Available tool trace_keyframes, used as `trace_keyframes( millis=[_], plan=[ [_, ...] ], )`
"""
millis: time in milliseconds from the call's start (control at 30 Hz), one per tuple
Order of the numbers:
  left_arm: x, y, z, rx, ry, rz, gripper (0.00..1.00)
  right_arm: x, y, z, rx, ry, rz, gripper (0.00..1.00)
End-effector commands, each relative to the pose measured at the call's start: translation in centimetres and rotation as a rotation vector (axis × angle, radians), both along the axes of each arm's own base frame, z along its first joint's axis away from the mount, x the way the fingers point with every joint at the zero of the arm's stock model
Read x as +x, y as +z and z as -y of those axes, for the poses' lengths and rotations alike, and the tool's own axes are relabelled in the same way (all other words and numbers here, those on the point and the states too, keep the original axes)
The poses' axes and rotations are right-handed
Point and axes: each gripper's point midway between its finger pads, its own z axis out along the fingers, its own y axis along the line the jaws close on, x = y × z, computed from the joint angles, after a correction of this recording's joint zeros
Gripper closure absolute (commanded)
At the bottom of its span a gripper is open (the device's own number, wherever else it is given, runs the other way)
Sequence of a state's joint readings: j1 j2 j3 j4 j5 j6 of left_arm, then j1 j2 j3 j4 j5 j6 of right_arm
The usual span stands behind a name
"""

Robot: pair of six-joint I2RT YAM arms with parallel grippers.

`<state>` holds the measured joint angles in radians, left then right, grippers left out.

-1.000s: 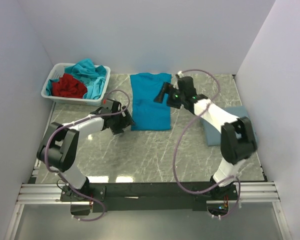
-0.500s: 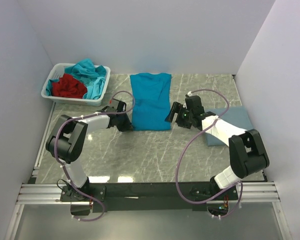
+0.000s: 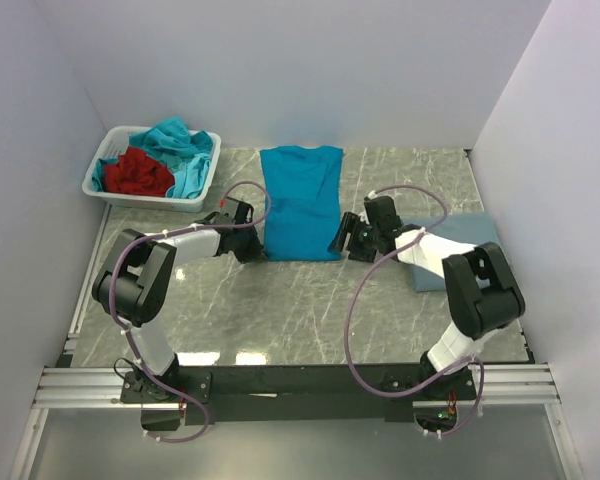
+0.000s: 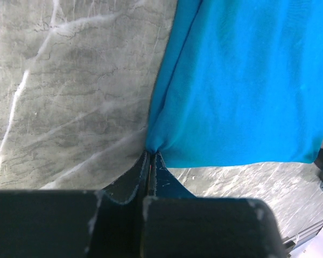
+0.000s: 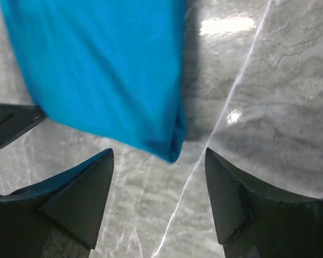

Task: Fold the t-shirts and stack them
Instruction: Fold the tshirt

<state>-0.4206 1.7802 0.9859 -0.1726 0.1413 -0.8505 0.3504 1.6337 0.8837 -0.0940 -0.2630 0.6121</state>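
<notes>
1. Seen from overhead, a bright teal t-shirt (image 3: 302, 200) lies flat on the grey marbled bench (image 3: 280, 300), folded into a long strip. The left end effector (image 3: 252, 250) sits at the strip's near left corner. The right end effector (image 3: 338, 243) sits just beside its near right corner. The shirt stretches away from both of them, filling the space between. Behind the right end effector, on its outer side, a folded slate-blue t-shirt (image 3: 477, 235) rests on the bench, partly hidden by that arm. Well beyond the left end effector, toward the back left, a white basket (image 3: 145, 198) holds a crumpled red t-shirt (image 3: 138, 172) and a turquoise t-shirt (image 3: 180, 140).

2. In the left wrist view, the left end effector (image 4: 151, 157) has its jaws pressed together, pinching one corner of the bright teal t-shirt (image 4: 242, 80). The cloth spreads out ahead and to the right of the fingertips. Bare bench (image 4: 70, 80) shows ahead to the left.

3. In the right wrist view, the right end effector (image 5: 159, 156) has its jaws wide apart and grips nothing. A corner of the bright teal t-shirt (image 5: 97, 70) points into the gap between the two fingers and touches neither. The rest of the cloth lies ahead and to the left. Ahead to the right is bare bench (image 5: 247, 107) with a bright patch of glare.
</notes>
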Motion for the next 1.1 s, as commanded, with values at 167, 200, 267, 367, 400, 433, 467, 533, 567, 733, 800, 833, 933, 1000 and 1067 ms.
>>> trace_keyframes(
  millis=[167, 200, 267, 367, 400, 433, 467, 533, 567, 733, 800, 833, 933, 1000, 1067],
  plan=[
    [0.0, -1.0, -0.7, 0.051, -0.003, 0.021, 0.99, 2.4, -1.4, -1.2, 0.004, 0.003, -0.003, 0.48],
    [0.1, -1.0, -0.7, 0.052, -0.003, 0.019, 0.99, 2.4, -1.6, -1.4, 0.006, 0.006, -0.009, 0.53],
    [0.0, -1.1, -0.7, 0.049, -0.003, 0.016, 0.99, 2.3, -2.0, -1.4, 0.004, 0.009, -0.019, 0.63],
    [-0.2, -1.1, -0.7, 0.045, -0.001, 0.017, 0.99, 1.7, -2.4, -1.4, 0.004, 0.018, -0.037, 0.76],
    [-0.3, -1.1, -0.7, 0.044, -0.002, 0.018, 0.99, 1.4, -2.5, -1.4, 0.007, 0.021, -0.041, 0.80],
    [-0.3, -1.0, -0.6, 0.040, -0.004, 0.023, 0.99, 1.3, -2.1, -1.5, 0.011, 0.029, -0.031, 0.87],
    [-0.6, -1.1, -0.7, 0.041, -0.006, 0.019, 0.99, 0.9, -2.2, -1.6, 0.014, 0.032, -0.034, 0.91],
    [-1.0, -1.1, -0.6, 0.040, -0.011, 0.020, 0.99, 0.4, -2.1, -1.9, 0.025, 0.046, -0.039, 1.00],
    [-1.5, -1.4, -0.7, 0.043, -0.017, 0.012, 0.99, 0.0, -2.1, -1.9, 0.030, 0.051, -0.041, 1.00],
    [-3.8, -1.2, -0.8, 0.033, -0.028, 0.000, 0.99, -2.2, -1.9, -1.8, 0.045, 0.075, -0.055, 1.00],
    [-5.8, -1.9, -1.2, 0.046, -0.035, -0.028, 0.99, -3.8, -2.7, -1.4, 0.035, 0.080, -0.084, 1.00],
    [-6.3, -1.3, -1.1, 0.041, -0.039, -0.016, 0.99, -4.2, -2.3, -1.4, 0.040, 0.087, -0.078, 1.00],
    [-9.4, -1.5, -1.5, 0.066, -0.052, -0.038, 0.99, -6.9, -2.6, -1.2, 0.021, 0.114, -0.106, 1.00],
    [-11.7, -1.8, -1.4, 0.073, -0.070, -0.062, 0.99, -9.2, -3.2, -0.7, -0.008, 0.132, -0.144, 1.00],
    [-13.5, -1.5, -1.6, 0.069, -0.070, -0.072, 0.99, -11.1, -2.9, 0.0, -0.020, 0.135, -0.156, 1.00]
  ],
)
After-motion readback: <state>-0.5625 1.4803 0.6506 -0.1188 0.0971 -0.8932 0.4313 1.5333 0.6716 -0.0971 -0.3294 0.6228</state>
